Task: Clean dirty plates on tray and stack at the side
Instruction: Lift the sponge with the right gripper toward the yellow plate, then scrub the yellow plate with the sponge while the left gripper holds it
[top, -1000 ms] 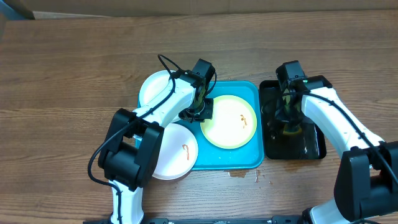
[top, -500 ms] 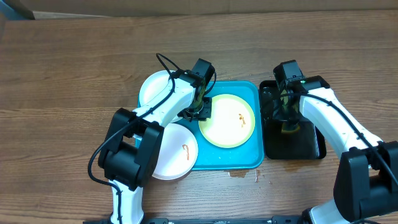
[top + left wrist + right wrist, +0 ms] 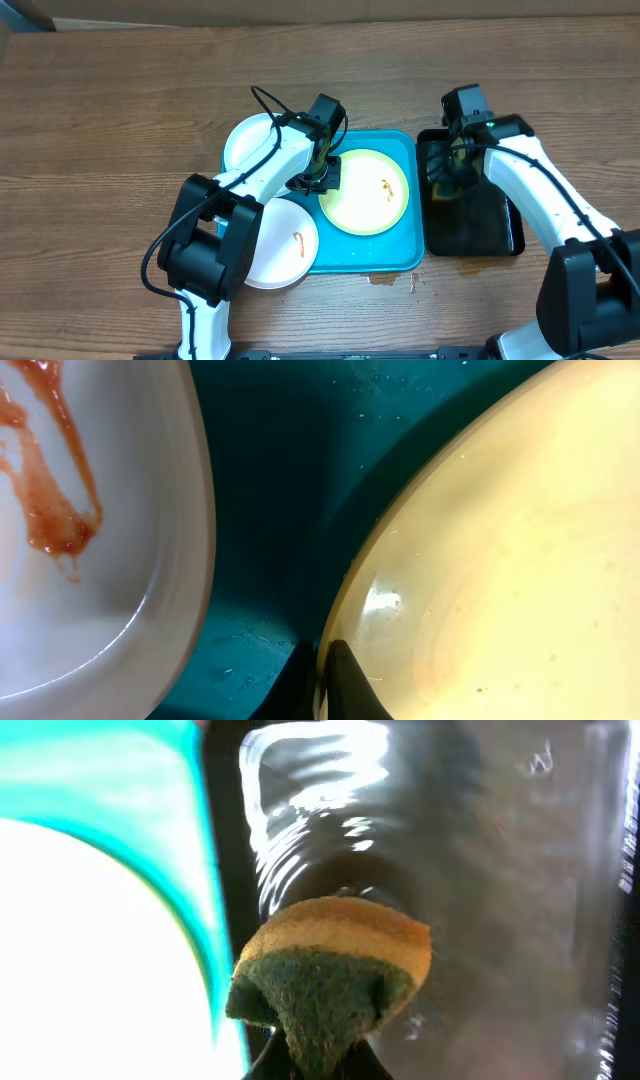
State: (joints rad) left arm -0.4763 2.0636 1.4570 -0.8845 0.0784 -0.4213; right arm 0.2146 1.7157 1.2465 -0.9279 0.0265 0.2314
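The turquoise tray (image 3: 400,145) holds a pale yellow-green rimmed plate (image 3: 366,193) with a small reddish smear. My left gripper (image 3: 322,178) is shut on that plate's left rim (image 3: 345,600). A white plate (image 3: 250,142) overlaps the tray's back left corner. Another white plate (image 3: 283,245) with a red smear (image 3: 45,510) overlaps its front left. My right gripper (image 3: 450,170) is shut on a yellow and green sponge (image 3: 330,975) above the left part of the black tray (image 3: 480,225).
The narrow black tray (image 3: 500,870) stands right of the turquoise tray (image 3: 120,780) and looks wet. Small reddish drips (image 3: 390,280) lie on the wooden table in front of the turquoise tray.
My right gripper has moved left and back with the sponge, toward the black tray's left edge. The yellow-green plate has shifted slightly left and back in my left gripper.
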